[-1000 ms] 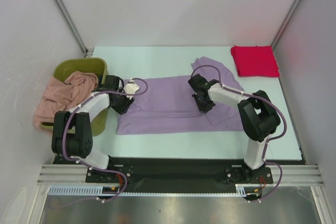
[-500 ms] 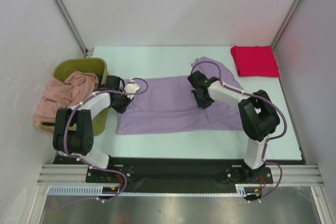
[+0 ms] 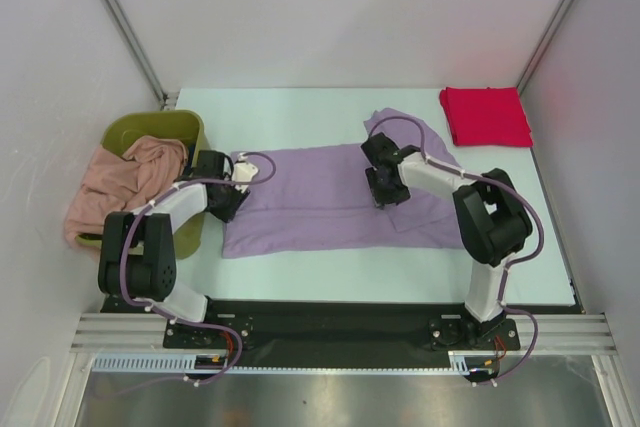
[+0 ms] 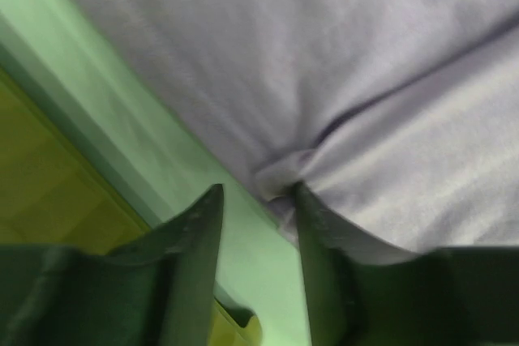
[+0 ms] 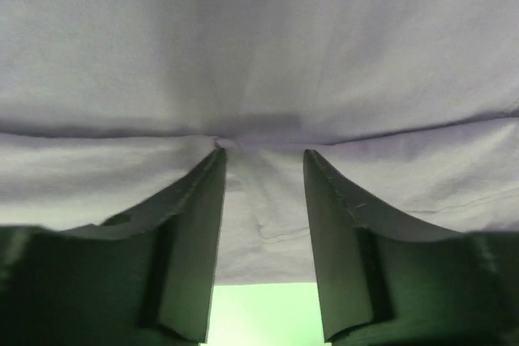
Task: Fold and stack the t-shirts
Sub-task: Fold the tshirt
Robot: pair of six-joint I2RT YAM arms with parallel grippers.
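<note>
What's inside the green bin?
A salmon-pink t-shirt is bunched inside the olive bin, spilling over its left rim. Anything underneath it is covered.

1. Far strip of worktop point(image 3: 300, 112) lies bare between olive bin point(image 3: 170, 125) and folded red t-shirt point(image 3: 487, 115): open passage.
2. Near strip in front of lavender t-shirt point(image 3: 320, 212) also bare.
3. Left side blocked by bin, with salmon t-shirt point(image 3: 115, 187) spilling over its rim.
4. Left claw point(image 4: 258, 192) sits tight between bin wall and lavender edge.
</note>
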